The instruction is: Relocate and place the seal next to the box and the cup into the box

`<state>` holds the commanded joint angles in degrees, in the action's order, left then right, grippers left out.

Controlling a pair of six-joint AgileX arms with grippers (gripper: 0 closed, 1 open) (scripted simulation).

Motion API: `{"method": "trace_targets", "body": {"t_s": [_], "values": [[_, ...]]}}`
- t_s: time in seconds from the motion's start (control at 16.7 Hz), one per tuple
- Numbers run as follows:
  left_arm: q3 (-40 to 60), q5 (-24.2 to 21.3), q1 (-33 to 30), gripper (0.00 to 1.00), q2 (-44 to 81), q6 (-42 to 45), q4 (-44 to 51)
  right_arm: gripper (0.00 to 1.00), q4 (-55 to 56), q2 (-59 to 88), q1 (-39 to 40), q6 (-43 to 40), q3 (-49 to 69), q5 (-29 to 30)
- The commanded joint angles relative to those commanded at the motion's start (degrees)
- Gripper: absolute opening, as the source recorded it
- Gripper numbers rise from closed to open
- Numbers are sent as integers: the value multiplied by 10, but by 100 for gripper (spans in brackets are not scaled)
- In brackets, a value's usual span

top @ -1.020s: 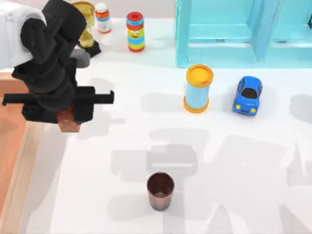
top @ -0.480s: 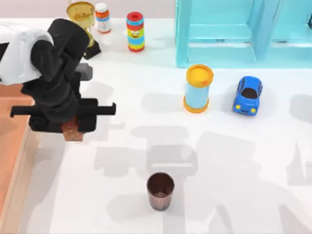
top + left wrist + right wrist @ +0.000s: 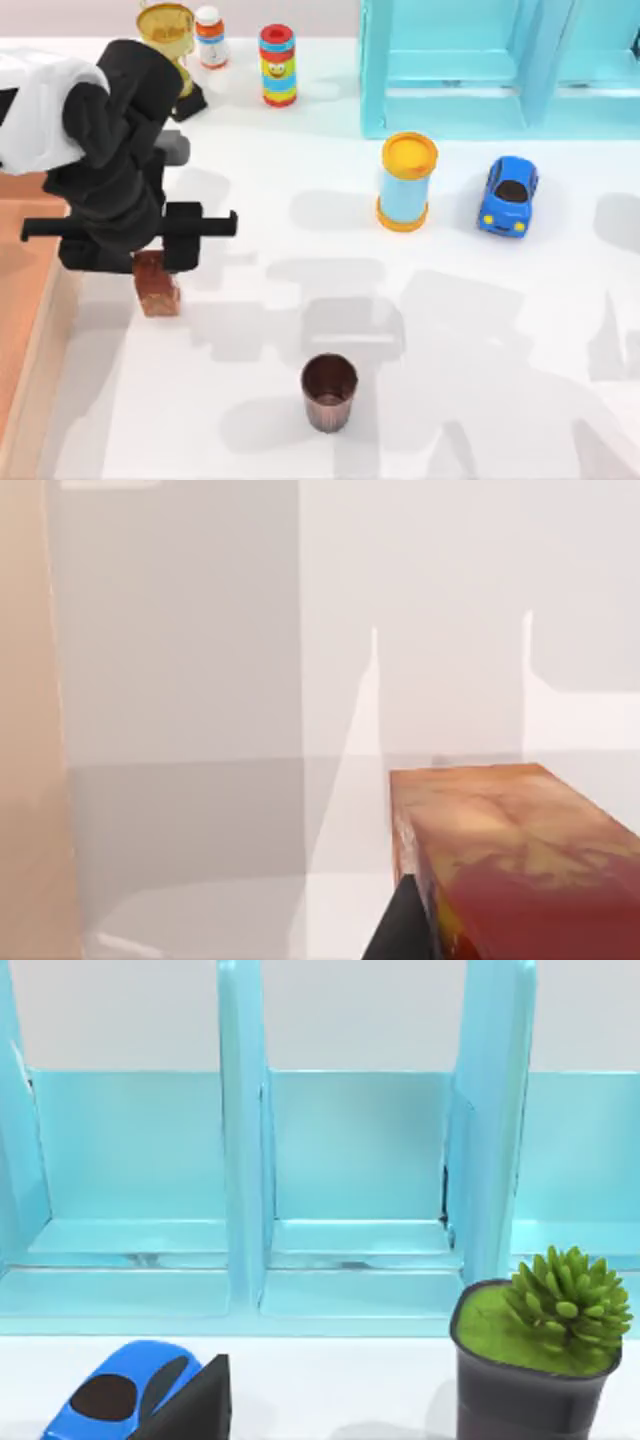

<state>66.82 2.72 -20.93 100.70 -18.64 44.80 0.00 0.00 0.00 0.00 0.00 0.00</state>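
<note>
One thing could go wrong soon: the seal (image 3: 157, 285) might tip over. It stands tall and thin on the white worktop (image 3: 450, 330), just beside the light rim of the box (image 3: 45, 340), at the top view's left side. The left claw (image 3: 150, 262) sits right on top of it, and I think it is letting go of the seal's upper end, though the left wrist view still shows a dark finger (image 3: 400, 930) against the red-brown block. If the claw lets go while the seal leans, or bumps it on the way up, the seal could fall toward the box or roll away.

Its long side points up and down, from the worktop toward the claw. It looks a little tilted, with the bottom end nearer the lower edge of the top view.

Next comes the cup (image 3: 329, 391). It stands upright, mouth up, well apart from the box, so it is not inside yet.

The right arm is parked by the turquoise shelf unit (image 3: 350, 1180).
</note>
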Motion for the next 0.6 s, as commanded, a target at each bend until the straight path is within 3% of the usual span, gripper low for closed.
{"method": "trace_targets", "body": {"t_s": [0.3,0.6], "values": [[0,0,0,98,0,0,0,100,0,0,0,0,0,0],[0,0,0,100,0,0,0,100,0,0,0,0,0,0]]}}
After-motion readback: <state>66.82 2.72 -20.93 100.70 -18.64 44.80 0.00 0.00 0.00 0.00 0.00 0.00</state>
